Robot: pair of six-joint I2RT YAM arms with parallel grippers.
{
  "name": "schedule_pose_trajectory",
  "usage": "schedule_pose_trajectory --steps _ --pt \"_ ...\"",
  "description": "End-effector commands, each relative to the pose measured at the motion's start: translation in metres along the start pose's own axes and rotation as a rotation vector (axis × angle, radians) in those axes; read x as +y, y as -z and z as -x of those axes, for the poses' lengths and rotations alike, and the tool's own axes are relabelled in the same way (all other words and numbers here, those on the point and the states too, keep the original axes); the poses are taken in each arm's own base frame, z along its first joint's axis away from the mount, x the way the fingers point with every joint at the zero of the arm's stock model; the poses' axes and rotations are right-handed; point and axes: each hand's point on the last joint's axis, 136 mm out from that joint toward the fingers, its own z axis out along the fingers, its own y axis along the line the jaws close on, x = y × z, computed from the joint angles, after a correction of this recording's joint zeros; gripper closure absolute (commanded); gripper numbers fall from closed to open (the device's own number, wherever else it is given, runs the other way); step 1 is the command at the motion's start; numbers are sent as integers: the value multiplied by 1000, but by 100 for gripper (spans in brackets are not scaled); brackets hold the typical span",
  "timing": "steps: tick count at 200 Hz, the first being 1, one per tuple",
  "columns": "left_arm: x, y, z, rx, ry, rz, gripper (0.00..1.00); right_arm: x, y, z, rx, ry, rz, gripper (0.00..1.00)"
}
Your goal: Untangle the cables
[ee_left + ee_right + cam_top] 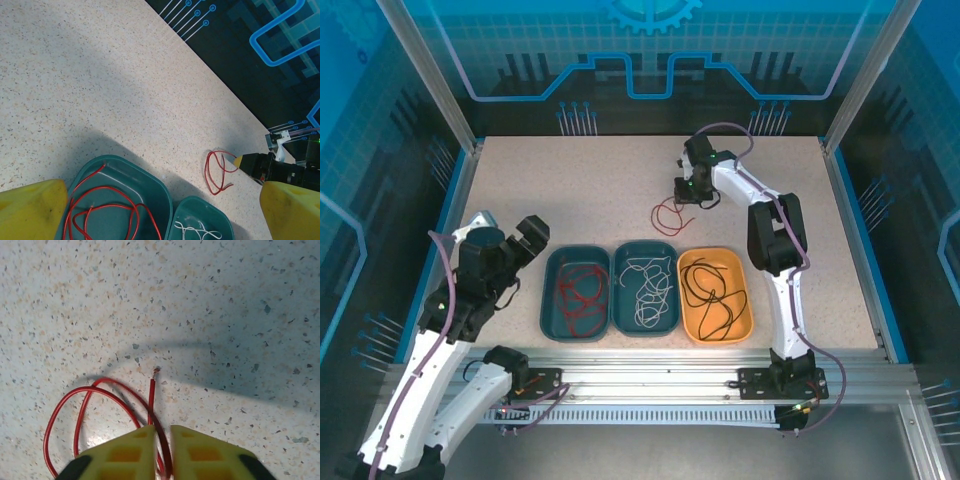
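A loose red cable (668, 215) lies coiled on the speckled table behind the trays. My right gripper (688, 195) is down at its right end, shut on the red cable (100, 400), which runs between the yellow fingertips (135, 450). One bare cable end (156, 371) points away from the jaws. My left gripper (525, 240) hovers open over the left side of the table, nothing between its fingers (30, 210). From there the same red cable (219, 172) shows on the table with the right gripper's tip (240, 161) on it.
Three trays sit in a row near the front. The left teal tray (548, 290) holds red cables (582, 295), the middle teal tray (619, 290) white cables (648, 290), and the orange tray (748, 300) black cables (710, 290). Blue walls ring the table.
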Motion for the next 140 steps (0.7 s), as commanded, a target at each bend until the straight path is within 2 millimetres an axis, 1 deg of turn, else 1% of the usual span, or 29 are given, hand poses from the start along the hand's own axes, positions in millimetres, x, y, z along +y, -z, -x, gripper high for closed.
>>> schedule_pose_trajectory --steps 1,18,31,92,121,140 --pt "-2 -2 -1 5 9 -13 1 4 11 14 -43 11 28 92" --pt "-2 -4 -3 14 4 -14 1 9 23 18 -73 23 37 98" --pt "-3 -5 -4 25 -4 -16 1 15 35 23 -102 35 44 100" --pt "-11 -15 -15 98 -45 -30 1 41 99 40 -242 83 68 100" --pt "-14 -19 -20 132 -58 -39 1 60 132 44 -306 113 90 100" --pt "-20 -23 -25 163 -75 -66 1 74 157 47 -354 136 104 100"
